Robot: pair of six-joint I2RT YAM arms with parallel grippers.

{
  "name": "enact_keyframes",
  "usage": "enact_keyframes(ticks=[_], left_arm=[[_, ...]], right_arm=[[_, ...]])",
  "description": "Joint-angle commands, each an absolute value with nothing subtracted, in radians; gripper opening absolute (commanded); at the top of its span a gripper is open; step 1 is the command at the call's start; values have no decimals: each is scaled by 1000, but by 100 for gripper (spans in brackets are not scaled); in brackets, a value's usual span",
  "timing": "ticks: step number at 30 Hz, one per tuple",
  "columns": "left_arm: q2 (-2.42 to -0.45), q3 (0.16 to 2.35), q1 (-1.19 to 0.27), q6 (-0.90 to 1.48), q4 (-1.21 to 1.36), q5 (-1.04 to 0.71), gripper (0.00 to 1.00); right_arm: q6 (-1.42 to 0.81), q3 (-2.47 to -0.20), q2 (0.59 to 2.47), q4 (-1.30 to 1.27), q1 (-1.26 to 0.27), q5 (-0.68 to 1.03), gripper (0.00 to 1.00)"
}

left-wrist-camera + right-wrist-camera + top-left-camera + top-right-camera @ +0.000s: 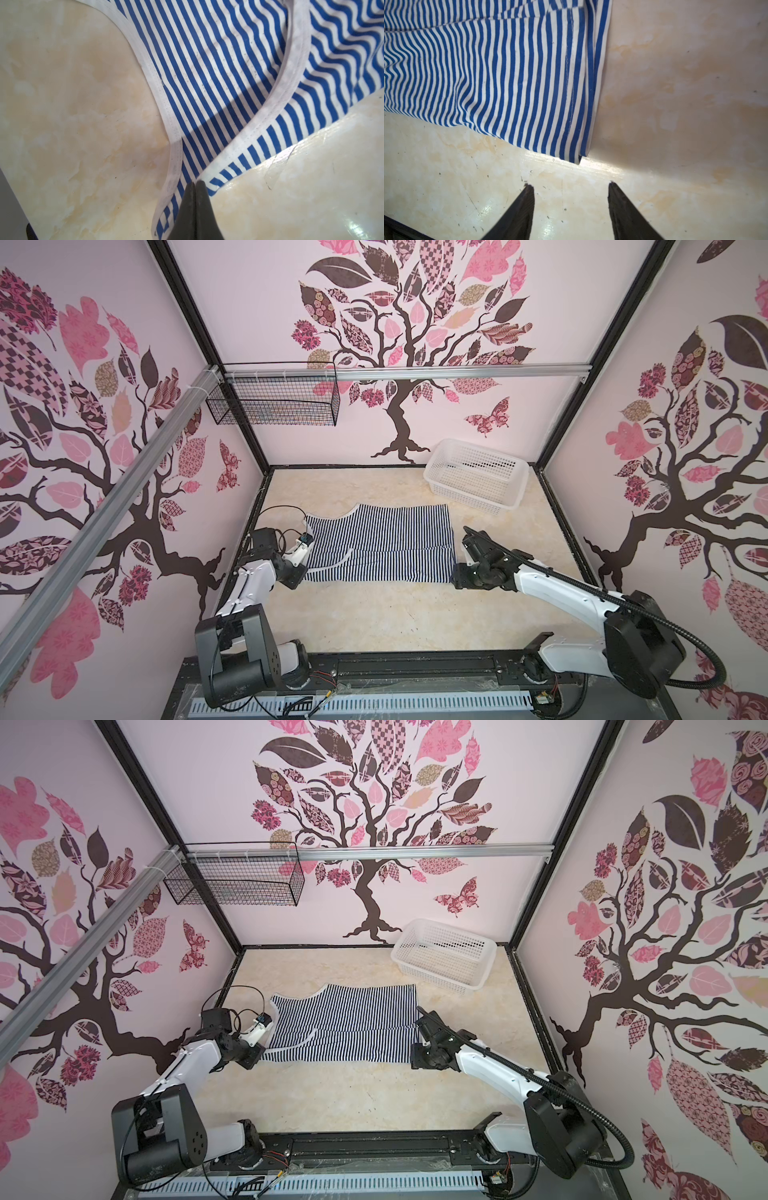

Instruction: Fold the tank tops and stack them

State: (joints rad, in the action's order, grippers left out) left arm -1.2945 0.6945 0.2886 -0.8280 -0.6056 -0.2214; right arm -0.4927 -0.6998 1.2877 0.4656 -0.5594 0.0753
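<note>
A navy-and-white striped tank top lies flat across the middle of the table in both top views. A second layer with a white-edged armhole covers its near half; I cannot tell whether that is a fold or another top. My left gripper is at the cloth's near left corner, shut on a white-edged strap. My right gripper stands open over bare table, just short of the near right hem corner, with nothing between its fingers.
A white perforated basket stands at the back right of the table, with nothing in it. A black wire basket hangs on the back left rail. Bare marble table lies in front of the cloth.
</note>
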Motion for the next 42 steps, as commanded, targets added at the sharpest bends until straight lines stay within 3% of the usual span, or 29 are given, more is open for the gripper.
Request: enact_keyframes(ticks=[1,20,22,26,28,42], left_arm=[[-1322,722,296,-845,-588,-218,0],[-1350,709,295,-842,-562,-212,1],[-1357,709,296,-846,-563,-206,1],[-1362,717,295,-856,-568,-190,1],[-1361,718,296,-864,-571,-189,0],[-1358,710,296,-916,-583,-147,0]], right_arm=[[-486,-702,1313,460,-557,85,60],[-509,-636,1413,249,-557,119,55],[-503,-639,1415,252,-557,125,48],[-490,-641,1397,288,-557,117,16],[-482,-640,1374,313,-557,113,7],[-537,-559,1218,393,-557,151,5]])
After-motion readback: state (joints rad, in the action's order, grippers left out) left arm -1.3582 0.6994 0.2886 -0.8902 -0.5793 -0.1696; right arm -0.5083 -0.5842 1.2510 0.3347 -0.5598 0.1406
